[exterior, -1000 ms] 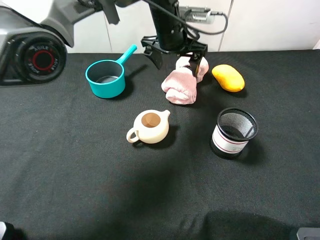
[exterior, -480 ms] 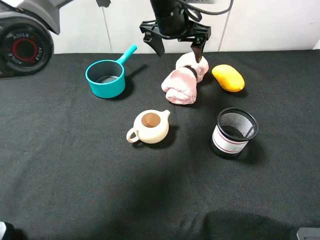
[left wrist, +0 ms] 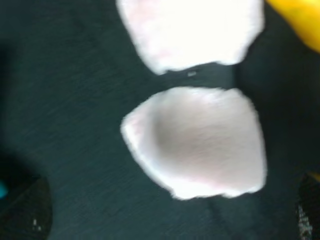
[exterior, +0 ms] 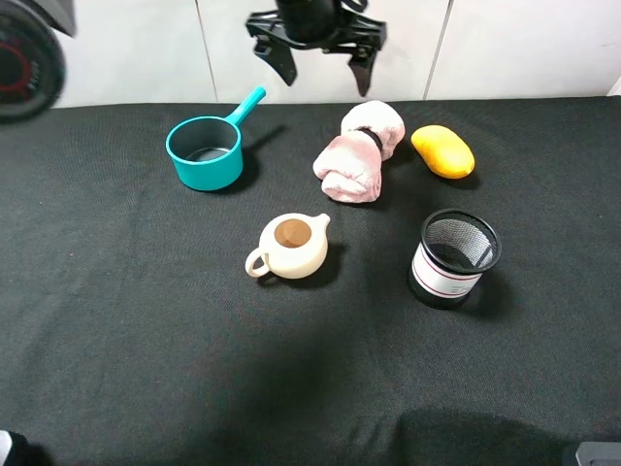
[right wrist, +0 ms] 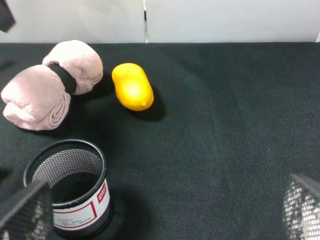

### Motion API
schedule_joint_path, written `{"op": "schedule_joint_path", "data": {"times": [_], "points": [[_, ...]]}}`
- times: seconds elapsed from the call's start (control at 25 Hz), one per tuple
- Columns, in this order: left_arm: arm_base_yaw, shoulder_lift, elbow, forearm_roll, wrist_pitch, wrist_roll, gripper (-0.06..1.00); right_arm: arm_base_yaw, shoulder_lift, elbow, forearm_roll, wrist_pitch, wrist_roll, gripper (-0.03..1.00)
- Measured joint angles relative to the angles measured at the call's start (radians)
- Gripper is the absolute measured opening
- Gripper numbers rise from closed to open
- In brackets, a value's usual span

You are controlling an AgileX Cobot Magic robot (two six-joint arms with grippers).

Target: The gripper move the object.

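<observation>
Blurring the left wrist view, the object (left wrist: pixel 195 140) is seen only as two pale lobes. The gripper (exterior: pixel 320 66), cut off by the frame's top edge, is raised clear with jaws spread wide, holding nothing. The object rests on the black cloth surface (exterior: pixel 146 320), just beside the yellow fruit (exterior: pixel 442 151), below white wall panels.

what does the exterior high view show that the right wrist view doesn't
Only the exterior high view shows the teal saucepan, the cream teapot and the left pincer, open, hanging above the far edge of the black table.

Only the right wrist view shows the mesh-textured fingertips of the right pincer, spread wide at the frame's lower corners.

Both show the pink towel roll with its black band, the yellow fruit beside it, and the mesh cup.
</observation>
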Motion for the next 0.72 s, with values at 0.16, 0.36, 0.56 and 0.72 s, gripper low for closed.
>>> {"op": "schedule_joint_path", "data": {"times": [0.16,0.36,0.56,0.72], "points": [[0.058,-0.083,0.139,0.019,0.000,0.021,0.96,0.000,0.000,0.000,0.000,0.000,0.000,0.69],[0.122,-0.214,0.332,0.086,-0.001,0.034,0.96,0.000,0.000,0.000,0.001,0.000,0.000,0.69],[0.198,-0.358,0.532,0.116,-0.003,0.037,0.96,0.000,0.000,0.000,0.001,0.000,0.000,0.69],[0.270,-0.484,0.718,0.122,-0.003,0.044,0.96,0.000,0.000,0.000,0.001,0.000,0.000,0.69]]}}
